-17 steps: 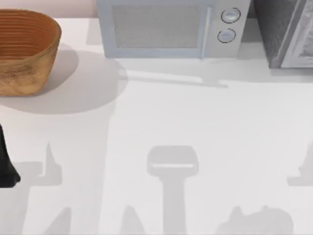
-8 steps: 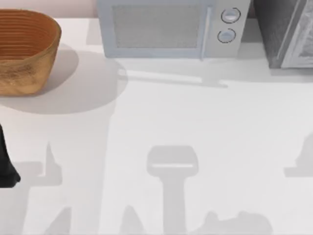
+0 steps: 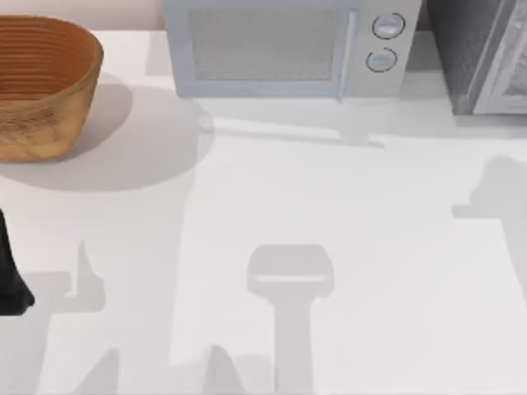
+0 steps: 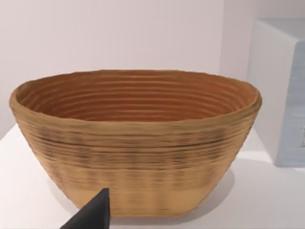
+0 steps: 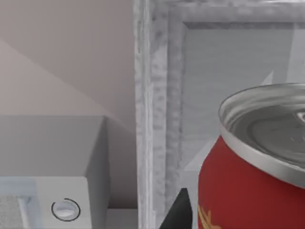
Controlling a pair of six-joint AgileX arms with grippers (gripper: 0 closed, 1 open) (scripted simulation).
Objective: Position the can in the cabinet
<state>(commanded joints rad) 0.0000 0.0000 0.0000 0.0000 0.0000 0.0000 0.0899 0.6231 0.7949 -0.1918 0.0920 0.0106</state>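
The red can (image 5: 248,191) with its silver top looms close in the right wrist view, with my right gripper (image 5: 240,217) shut on it. One dark finger (image 5: 177,212) shows beside the can. Just beyond the can stands the cabinet (image 5: 157,95), its pale framed door panel (image 5: 228,62) facing the camera. From above, the cabinet (image 3: 473,49) occupies the table's back right corner. My left arm (image 3: 10,280) stays parked at the table's left edge, and its gripper (image 4: 93,214) points toward the basket.
A light grey microwave (image 3: 280,49) with two round knobs stands at the back centre, left of the cabinet. A woven basket (image 3: 41,82) sits at the back left. The white table (image 3: 329,206) stretches bare across the middle.
The right arm's shadow has slid from the table's front right edge toward the back right, nearer the cabinet. The left arm has not moved.
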